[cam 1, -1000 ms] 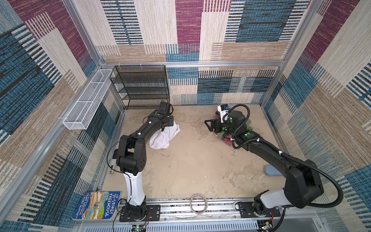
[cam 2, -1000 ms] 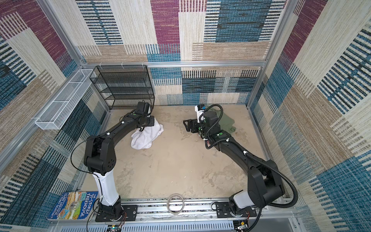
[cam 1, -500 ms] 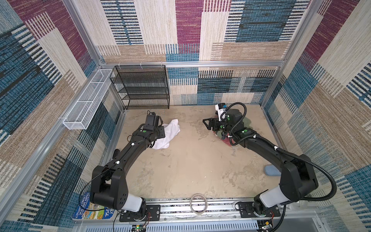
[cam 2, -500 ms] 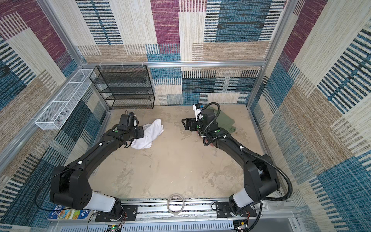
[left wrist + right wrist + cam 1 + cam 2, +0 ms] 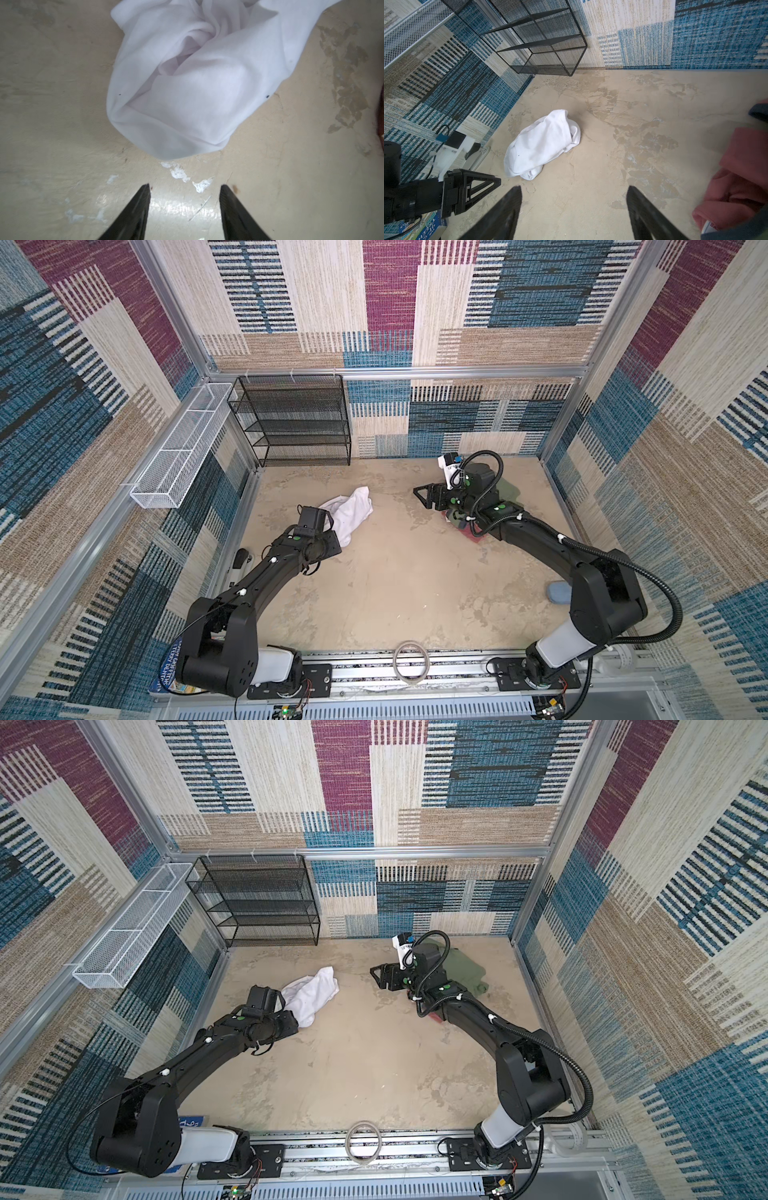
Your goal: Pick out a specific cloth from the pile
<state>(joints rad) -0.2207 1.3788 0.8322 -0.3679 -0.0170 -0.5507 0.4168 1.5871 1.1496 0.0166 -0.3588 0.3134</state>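
The white cloth (image 5: 351, 512) (image 5: 313, 994) lies crumpled on the beige floor at the left, apart from the pile. In the left wrist view the cloth (image 5: 197, 83) sits just ahead of my left gripper (image 5: 184, 187), which is open with only bare floor between its fingers. In a top view the left gripper (image 5: 334, 545) is at the cloth's near end. The pile's olive-green garment (image 5: 465, 973) and red-pink garment (image 5: 741, 176) lie at the right, under my right arm. My right gripper (image 5: 574, 189) (image 5: 422, 495) hangs open and empty over bare floor, pointing towards the cloth (image 5: 542, 145).
A black wire rack (image 5: 297, 420) stands against the back wall. A white wire basket (image 5: 183, 452) hangs on the left wall. A blue object (image 5: 559, 592) lies by the right wall, a ring (image 5: 411, 664) on the front rail, a book (image 5: 170, 672) at front left.
My left gripper has opened, let go of the white cloth and drawn back towards the front left. The cloth now rests on the floor. The right arm has hardly moved.
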